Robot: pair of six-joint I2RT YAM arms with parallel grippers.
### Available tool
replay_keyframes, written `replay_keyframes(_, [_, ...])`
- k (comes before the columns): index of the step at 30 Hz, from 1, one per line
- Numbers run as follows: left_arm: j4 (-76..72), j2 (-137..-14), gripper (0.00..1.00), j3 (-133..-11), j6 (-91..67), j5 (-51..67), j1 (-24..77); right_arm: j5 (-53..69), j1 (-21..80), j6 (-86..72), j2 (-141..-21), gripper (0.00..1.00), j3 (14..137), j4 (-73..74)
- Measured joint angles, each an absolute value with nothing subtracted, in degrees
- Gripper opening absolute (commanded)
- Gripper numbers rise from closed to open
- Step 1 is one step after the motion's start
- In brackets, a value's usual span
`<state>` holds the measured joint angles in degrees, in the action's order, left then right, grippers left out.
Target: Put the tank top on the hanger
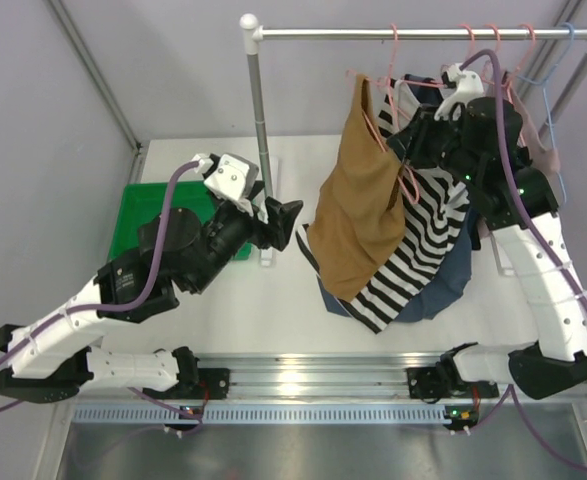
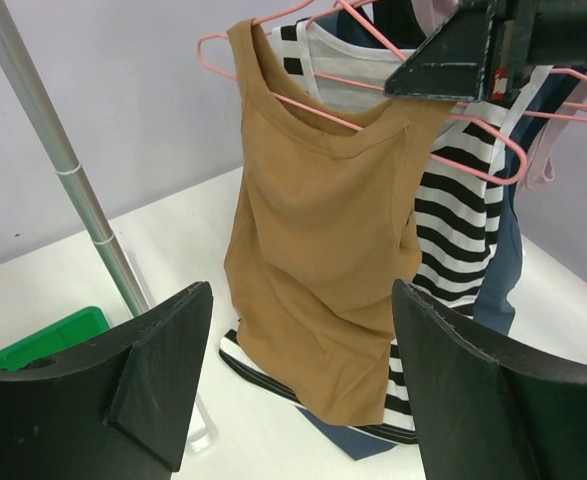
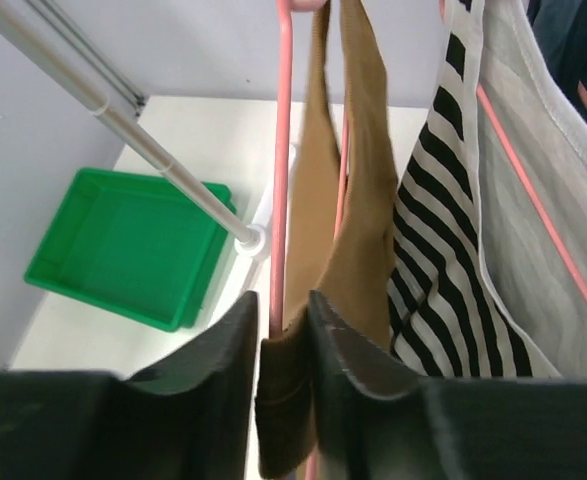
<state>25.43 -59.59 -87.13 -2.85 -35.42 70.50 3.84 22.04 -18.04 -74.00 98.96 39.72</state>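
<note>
The tan tank top (image 1: 358,200) hangs on the pink wire hanger (image 1: 403,170) at the left end of the row on the rail. In the left wrist view the tank top (image 2: 323,250) drapes from the hanger (image 2: 313,108), in front of the striped top. My right gripper (image 3: 283,305) is up at the shoulder. Its jaws stand a little apart, with a folded strap of the tank top (image 3: 363,230) and the hanger wire (image 3: 281,150) between them. My left gripper (image 2: 301,290) is wide open and holds nothing, facing the tank top from the left (image 1: 288,222).
A black-and-white striped top (image 1: 423,240) and a navy garment (image 1: 443,285) hang behind the tank top on the rail (image 1: 423,33). The rack's upright pole (image 1: 261,130) stands by my left gripper. A green bin (image 1: 163,215) sits at the left. A blue hanger (image 1: 563,60) hangs at far right.
</note>
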Motion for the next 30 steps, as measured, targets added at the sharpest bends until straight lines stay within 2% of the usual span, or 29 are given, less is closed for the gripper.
replay_keyframes(1, [25.5, -59.6, 0.77, -86.8, -2.9, -35.5, 70.5, 3.8, 22.0, -18.2, -73.7, 0.41, 99.0, 39.4])
replay_keyframes(2, [25.5, -59.5, 0.77, -86.7, -2.9, -35.5, 70.5, 3.8, 22.0, -18.3, -73.3, 0.45, 99.0, 39.2])
replay_keyframes(7, [25.5, -59.0, 0.77, -86.3, -3.1, -35.8, 70.5, 3.6, 22.0, -18.2, -71.3, 0.55, 99.0, 39.0])
replay_keyframes(14, [25.5, -57.5, 0.77, -84.8, -4.0, -36.1, 70.5, 3.3, 22.0, -18.3, -68.3, 0.62, 98.6, 39.8])
replay_keyframes(19, [25.7, -56.4, 0.77, -83.0, -5.0, -36.5, 70.5, 3.3, 22.0, -18.3, -61.6, 0.69, 95.6, 40.8])
replay_keyframes(30, [26.2, -52.6, 0.77, -73.8, -10.4, -37.4, 70.5, 2.5, 22.0, -20.9, -36.2, 0.74, 73.7, 43.2])
